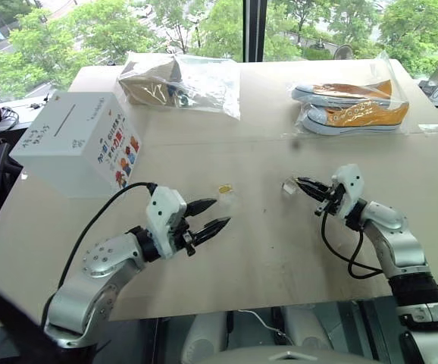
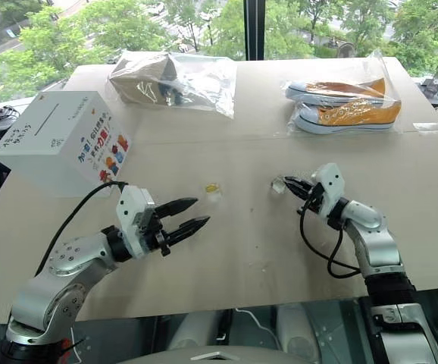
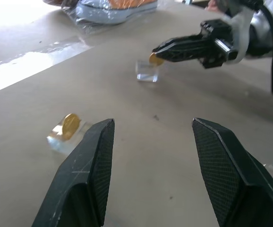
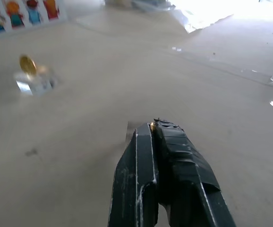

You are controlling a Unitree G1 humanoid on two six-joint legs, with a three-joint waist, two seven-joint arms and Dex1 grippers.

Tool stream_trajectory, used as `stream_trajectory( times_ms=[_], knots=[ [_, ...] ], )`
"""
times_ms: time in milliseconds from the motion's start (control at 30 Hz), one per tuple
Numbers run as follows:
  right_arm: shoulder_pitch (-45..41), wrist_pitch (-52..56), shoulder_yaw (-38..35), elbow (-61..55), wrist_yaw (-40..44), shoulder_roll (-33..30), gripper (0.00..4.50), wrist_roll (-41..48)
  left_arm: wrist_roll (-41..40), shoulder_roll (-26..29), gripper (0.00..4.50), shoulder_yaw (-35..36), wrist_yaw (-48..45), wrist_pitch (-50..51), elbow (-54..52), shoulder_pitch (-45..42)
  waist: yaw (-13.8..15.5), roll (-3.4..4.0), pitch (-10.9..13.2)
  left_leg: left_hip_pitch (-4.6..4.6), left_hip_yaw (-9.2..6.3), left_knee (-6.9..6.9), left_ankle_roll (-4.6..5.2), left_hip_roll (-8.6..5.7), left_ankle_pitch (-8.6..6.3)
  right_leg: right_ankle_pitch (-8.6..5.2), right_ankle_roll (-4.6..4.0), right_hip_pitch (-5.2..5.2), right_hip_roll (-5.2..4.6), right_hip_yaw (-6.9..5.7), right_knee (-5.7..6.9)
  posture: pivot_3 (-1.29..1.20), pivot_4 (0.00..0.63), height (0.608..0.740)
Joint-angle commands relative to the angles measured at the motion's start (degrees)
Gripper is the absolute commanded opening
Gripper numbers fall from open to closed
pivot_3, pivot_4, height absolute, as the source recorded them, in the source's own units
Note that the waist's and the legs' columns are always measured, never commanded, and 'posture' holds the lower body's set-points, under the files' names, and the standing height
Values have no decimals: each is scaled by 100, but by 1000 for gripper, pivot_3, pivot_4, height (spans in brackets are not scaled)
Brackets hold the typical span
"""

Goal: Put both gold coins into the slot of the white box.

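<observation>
Two gold coins are both still outside the white box (image 1: 75, 148), so no part of the task is finished. One coin (image 3: 71, 126) stands on edge in a small clear block (image 3: 63, 138) on the table (image 1: 264, 250), just ahead of the left gripper (image 1: 213, 214) at about its 11 o'clock; that gripper's fingers are spread wide and hold nothing. The other coin (image 3: 156, 59) sits at the tips of the right gripper (image 3: 161, 48), whose fingers are pressed together on it, directly above a second clear block (image 3: 147, 72). From table centre the box lies at roughly 10 o'clock, its slot (image 1: 65, 119) on the top face. By my reading the first pick is just made; left to do are lifting this coin away, dropping it in, then fetching and posting the second
</observation>
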Motion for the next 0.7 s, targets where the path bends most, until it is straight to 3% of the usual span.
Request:
stream_trajectory(
  times_ms=[33,267,433,700],
  knots=[
    [-86,1057,-243,-916,-43,133,29,1072,-783,-328,2636,289,147,114,-145,-179,2,0,0,0,-1,0,0,1,0,0,0,0,0,1,0,0,150,740],
    [-386,2803,-438,-1955,-863,838,29,2971,-2074,-1031,2636,380,483,409,76,-655,2,0,0,-2,-7,0,0,0,0,0,0,0,1,1,1,0,150,740],
    [-580,3521,-542,-2281,-1476,1328,29,4222,-2546,-1352,2636,350,590,440,211,-851,-1,0,0,-2,-8,1,0,-2,0,0,1,0,10,-7,2,0,150,740],
    [-594,3967,-581,-2479,-1840,1298,29,5255,-2928,-1461,2636,271,681,451,95,-827,-6,0,0,-3,-5,1,1,-6,0,0,1,0,21,-9,1,0,150,740]
  ],
)
